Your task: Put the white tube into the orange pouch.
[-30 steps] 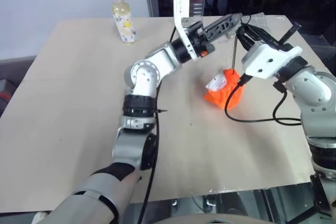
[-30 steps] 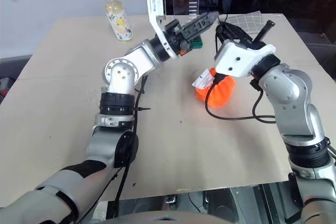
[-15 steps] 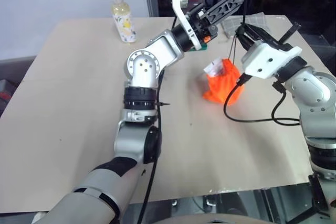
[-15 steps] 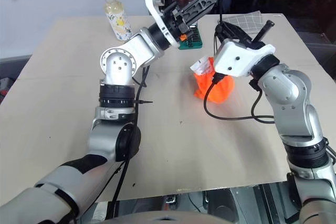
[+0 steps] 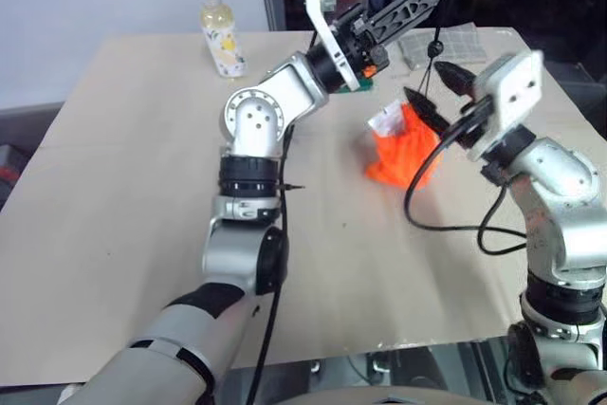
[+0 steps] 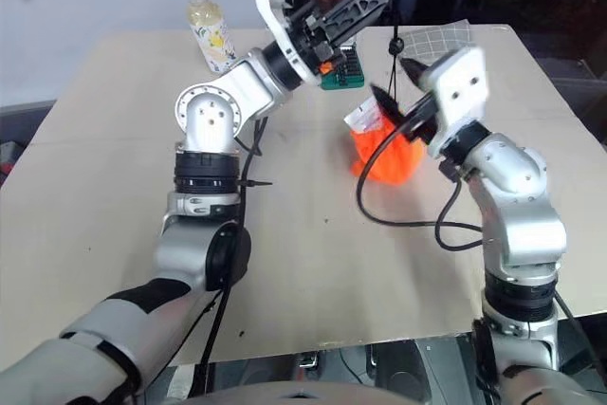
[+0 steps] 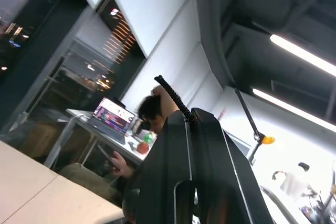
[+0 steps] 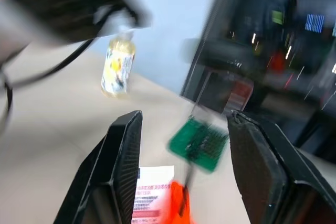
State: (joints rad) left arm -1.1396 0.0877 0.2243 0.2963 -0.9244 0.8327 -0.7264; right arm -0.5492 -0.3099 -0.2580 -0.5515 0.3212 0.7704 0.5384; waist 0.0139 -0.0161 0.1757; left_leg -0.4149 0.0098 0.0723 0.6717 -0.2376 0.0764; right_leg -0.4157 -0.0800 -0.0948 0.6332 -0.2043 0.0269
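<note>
On the tan table point(image 5: 142, 187), toward its far right, the orange pouch point(image 5: 403, 154) sits bunched, with the white tube point(image 5: 386, 122) poking out of its mouth, partly inside. The right gripper point(image 5: 432, 92) hovers just beside the pouch with its two fingers spread apart, holding nothing. The left gripper point(image 5: 417, 4) is raised above, clenched on the thin dark cord point(image 5: 434, 40). A yellowish bottle point(image 5: 221, 33) stands upright, capped, at the far edge.
</note>
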